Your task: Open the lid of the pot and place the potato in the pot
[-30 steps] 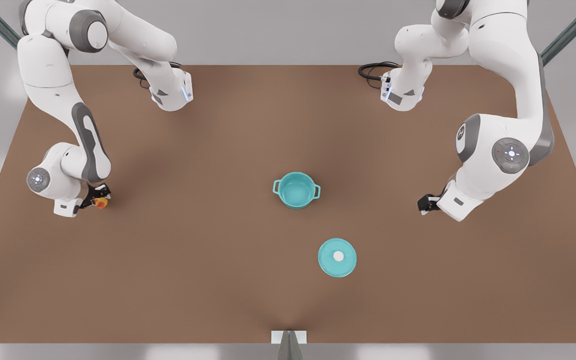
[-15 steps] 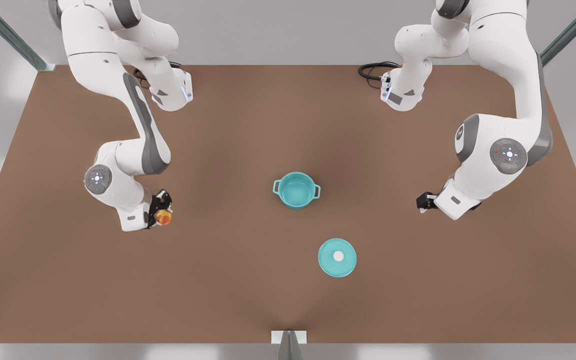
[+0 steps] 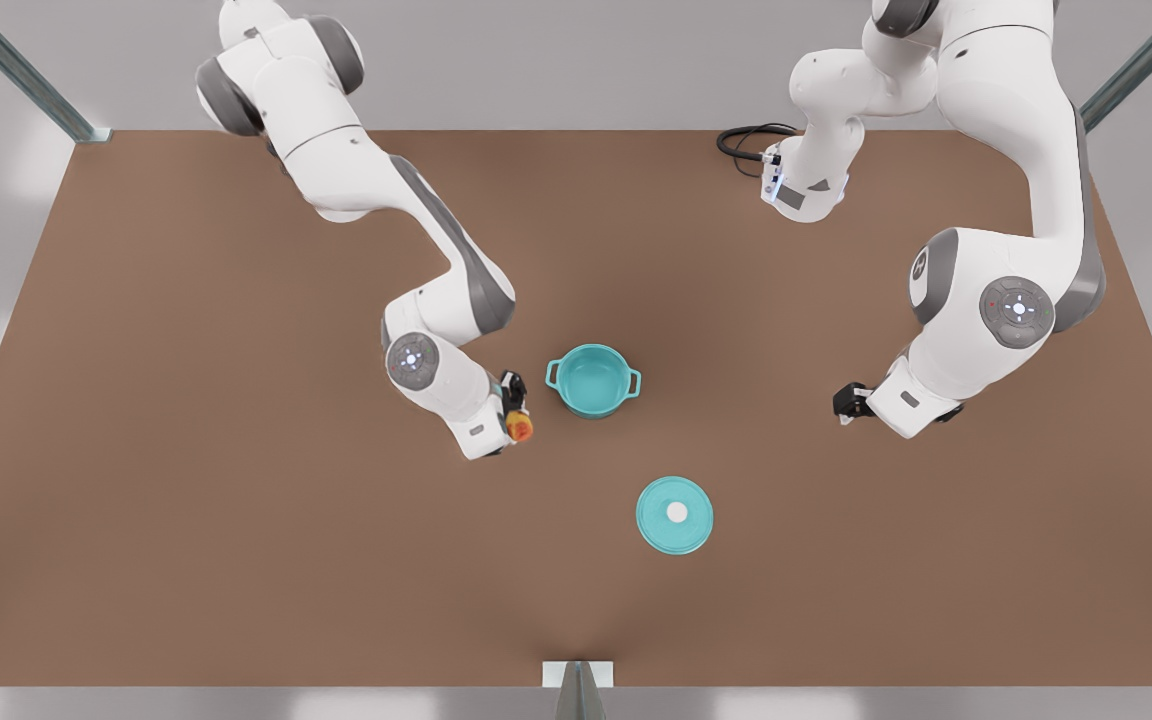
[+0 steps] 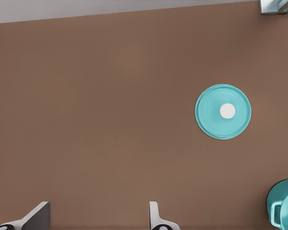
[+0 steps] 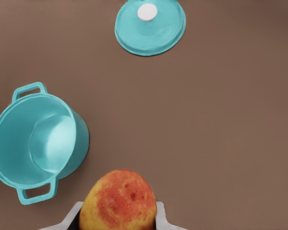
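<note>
front view: right gripper (image 3: 519,424) clasps potato (image 3: 520,429) beside pot (image 3: 593,380) rim.

Potato (image 5: 118,200) in right gripper (image 3: 516,412): yellow-orange, mottled red patches. Pot (image 3: 592,379) beside it: teal, inside and out. Pot lid (image 3: 674,514): teal, white knob at centre. Table (image 3: 236,560): plain brown. Arms white with grey joints.

No readable text, label, brand or number is found on the arms, the pot (image 3: 592,380), the pot lid (image 3: 675,515) or the surface (image 3: 236,560).
</note>
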Robot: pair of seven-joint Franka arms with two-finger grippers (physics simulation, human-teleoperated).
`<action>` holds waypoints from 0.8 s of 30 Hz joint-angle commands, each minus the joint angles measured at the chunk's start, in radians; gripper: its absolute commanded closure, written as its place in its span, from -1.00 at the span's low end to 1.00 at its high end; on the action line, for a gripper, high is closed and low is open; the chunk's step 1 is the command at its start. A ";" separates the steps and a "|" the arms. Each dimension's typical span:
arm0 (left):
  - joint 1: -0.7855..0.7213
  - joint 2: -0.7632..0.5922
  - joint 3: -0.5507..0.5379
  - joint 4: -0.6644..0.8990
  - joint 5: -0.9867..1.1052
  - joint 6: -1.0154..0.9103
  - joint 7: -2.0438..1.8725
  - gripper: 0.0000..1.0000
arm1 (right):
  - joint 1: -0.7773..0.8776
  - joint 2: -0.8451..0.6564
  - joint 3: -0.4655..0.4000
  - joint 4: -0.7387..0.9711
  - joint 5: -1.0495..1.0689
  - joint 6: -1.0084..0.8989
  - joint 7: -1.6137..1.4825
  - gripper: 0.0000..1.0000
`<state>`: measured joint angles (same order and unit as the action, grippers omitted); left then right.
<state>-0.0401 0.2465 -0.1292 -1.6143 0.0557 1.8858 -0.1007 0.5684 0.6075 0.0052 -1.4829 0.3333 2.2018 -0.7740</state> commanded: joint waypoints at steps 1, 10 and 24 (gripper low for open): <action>0.000 -0.001 -0.001 0.001 0.001 -0.001 0.019 -1.00 | 0.034 0.017 -0.001 0.041 0.003 0.010 0.252 0.04; -0.001 -0.001 -0.001 -0.003 0.001 -0.002 0.018 -1.00 | 0.174 0.103 0.001 0.082 0.023 0.144 0.410 0.06; -0.006 0.002 -0.003 0.007 -0.002 -0.027 0.018 -1.00 | 0.245 0.075 0.009 -0.054 0.053 0.243 0.506 0.06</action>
<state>-0.0447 0.2508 -0.1316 -1.6090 0.0521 1.8644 -0.0881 0.8128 0.6888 0.0125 -1.5293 0.3976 2.4284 -0.4757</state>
